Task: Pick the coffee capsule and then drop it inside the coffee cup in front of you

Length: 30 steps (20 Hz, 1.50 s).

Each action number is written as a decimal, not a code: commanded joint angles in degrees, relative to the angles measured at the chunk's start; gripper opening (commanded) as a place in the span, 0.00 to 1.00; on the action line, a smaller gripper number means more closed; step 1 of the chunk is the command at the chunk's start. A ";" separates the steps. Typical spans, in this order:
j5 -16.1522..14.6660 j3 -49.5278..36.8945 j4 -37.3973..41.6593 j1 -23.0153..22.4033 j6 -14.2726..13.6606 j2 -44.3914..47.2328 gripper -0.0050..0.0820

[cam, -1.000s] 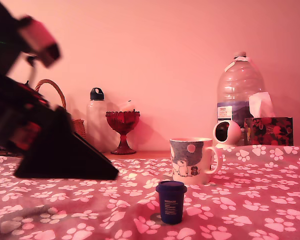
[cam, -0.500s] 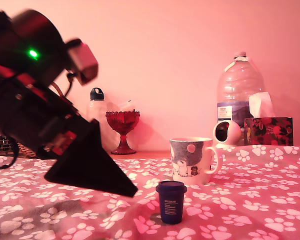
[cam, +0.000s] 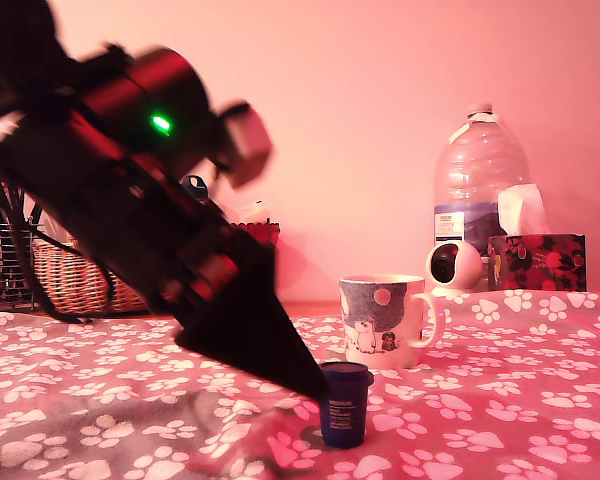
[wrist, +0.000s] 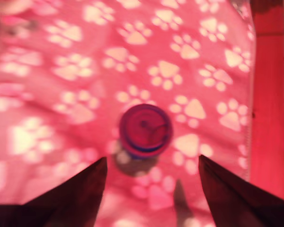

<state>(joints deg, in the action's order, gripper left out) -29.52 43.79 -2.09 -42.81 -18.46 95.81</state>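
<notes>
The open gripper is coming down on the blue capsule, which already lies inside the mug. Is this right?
Not quite. The capsule is not inside the mug; the exterior view shows it standing on the paw-print cloth in front of the mug. The rest holds: the gripper is open, as the wrist view shows.

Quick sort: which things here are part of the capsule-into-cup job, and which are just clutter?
Job:
- coffee capsule, dark blue, upright on the paw-print cloth
- coffee cup, white with bears, behind the capsule
- gripper, open, capsule ahead of its fingers

Clutter:
- red goblet, mostly hidden by the arm
- wicker basket
- big water bottle
- tissue box
- small white round camera
</notes>
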 commanded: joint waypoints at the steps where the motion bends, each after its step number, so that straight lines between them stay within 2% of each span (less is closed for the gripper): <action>1: -0.02 1.36 -0.07 -0.76 0.04 2.27 0.69; 3: 0.04 2.25 -0.07 -1.33 0.13 3.32 0.69; 7: 2.62 3.04 0.48 -1.79 1.18 3.89 0.69; 10: 2.64 3.63 0.83 -1.86 3.28 4.37 0.69; 22: 3.04 6.71 1.31 -3.34 3.67 7.74 0.69; 27: 3.04 6.71 2.12 -3.50 3.67 7.74 0.53; 30: 3.04 6.71 2.16 -3.48 3.63 7.74 0.48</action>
<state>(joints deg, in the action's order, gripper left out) -26.48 49.95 -0.36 -46.11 -15.14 102.63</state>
